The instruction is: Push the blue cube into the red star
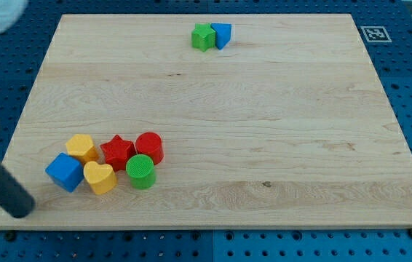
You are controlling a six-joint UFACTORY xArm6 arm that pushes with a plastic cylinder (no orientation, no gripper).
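Observation:
The blue cube (64, 172) sits at the view's bottom left of the wooden board (264, 131). It touches the yellow heart (100, 177) on its right and lies just below the yellow hexagon (82, 148). The red star (118, 152) lies right of the yellow hexagon, with those two yellow blocks between it and the blue cube. My tip (21, 211) is at the board's bottom left corner, below and left of the blue cube, apart from it.
A red cylinder (149, 147) touches the red star's right side. A green cylinder (140, 171) sits below them. At the view's top, a green block (203, 36) and a blue block (221, 35) stand together.

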